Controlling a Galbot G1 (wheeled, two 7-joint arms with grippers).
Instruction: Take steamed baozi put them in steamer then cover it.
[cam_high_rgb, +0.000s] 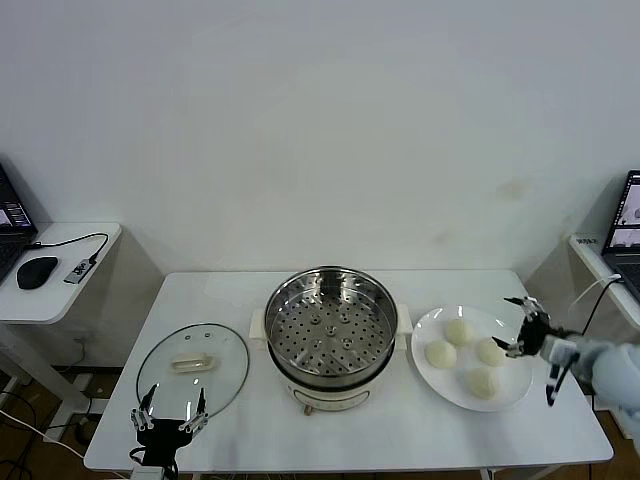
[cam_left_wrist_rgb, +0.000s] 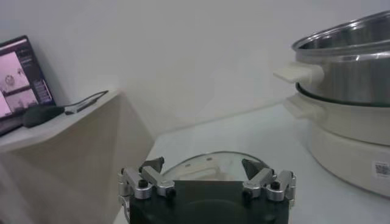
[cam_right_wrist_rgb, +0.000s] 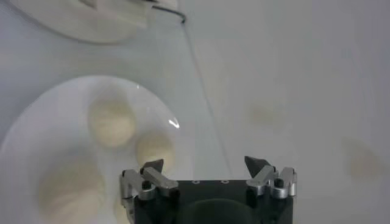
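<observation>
Our right gripper (cam_high_rgb: 522, 325) hangs with its jaws spread wide and nothing between them, just beside the far right rim of the white plate (cam_high_rgb: 430, 372). We read that as the approach to a first pick, since the four steamed baozi (cam_high_rgb: 459, 331) lie just inward of it, all on the plate and none yet moved. In the right wrist view the plate (cam_right_wrist_rgb: 24, 131) lies off to the left of the open fingers (cam_right_wrist_rgb: 149, 173), with the buns (cam_right_wrist_rgb: 112, 123) on it and not touched.

Further inward from that gripper, past the plate, stands the steamer (cam_high_rgb: 331, 328). Its perforated basket is bare and uncovered, which suits us, because the buns can go straight down into it.

Our left gripper (cam_high_rgb: 170, 415) waits at the near left edge of the table (cam_high_rgb: 420, 440), its jaws equally wide and holding nothing. The cover (cam_high_rgb: 193, 366) lies flat on the table right in front of it, handle upward, well apart from the steamer. We judge it is parked there so the lid is within easy reach once the basket is filled. From the left wrist view the glass lid (cam_left_wrist_rgb: 204, 167) sits just past the fingertips (cam_left_wrist_rgb: 152, 165), with the steamer (cam_left_wrist_rgb: 350, 79) off to one side.
</observation>
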